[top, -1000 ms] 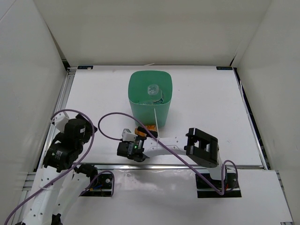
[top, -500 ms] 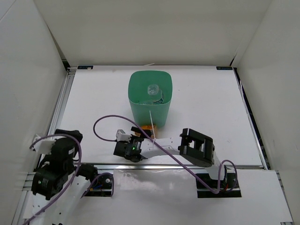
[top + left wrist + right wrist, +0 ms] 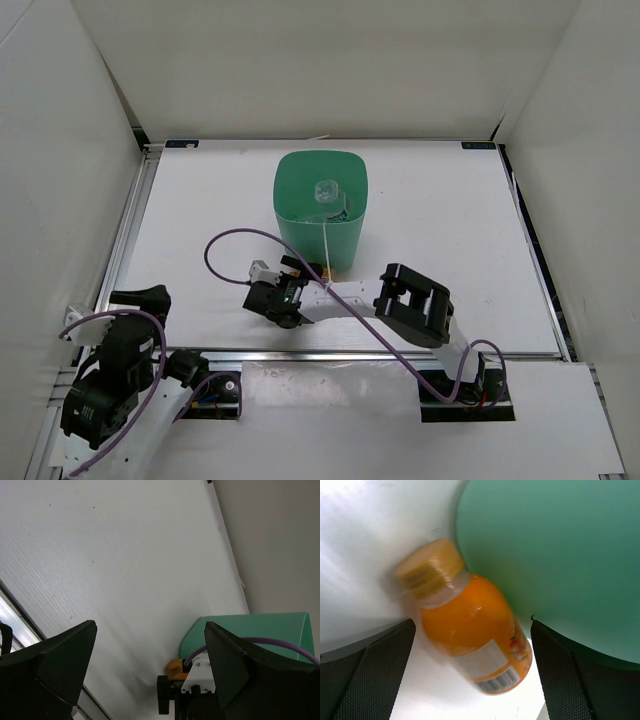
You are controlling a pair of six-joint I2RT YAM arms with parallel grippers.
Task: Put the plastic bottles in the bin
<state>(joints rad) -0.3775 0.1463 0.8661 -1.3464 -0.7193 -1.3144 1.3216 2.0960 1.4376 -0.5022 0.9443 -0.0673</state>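
Note:
The stubby orange bottle (image 3: 470, 635) lies on its side on the white table, against the foot of the mint-green bin (image 3: 555, 555). My right gripper (image 3: 472, 625) is open, with one finger on each side of the bottle and not touching it. In the top view the right gripper (image 3: 287, 285) sits low at the bin's near wall (image 3: 320, 240), and only a sliver of the orange bottle (image 3: 320, 269) shows. A clear bottle (image 3: 327, 192) stands inside the bin. My left gripper (image 3: 148, 297) is open and empty at the near left. The other bottles are out of view.
White walls enclose the table on three sides. A metal rail (image 3: 130, 230) runs along the left edge. Purple cables (image 3: 230, 245) loop over the table near the right gripper. In the left wrist view the bin (image 3: 250, 630), the orange bottle (image 3: 176, 667) and the right gripper (image 3: 167, 695) show ahead.
My left arm has drawn back to the near left corner. My right gripper has moved forward toward the bin and now has the orange bottle between its fingers.

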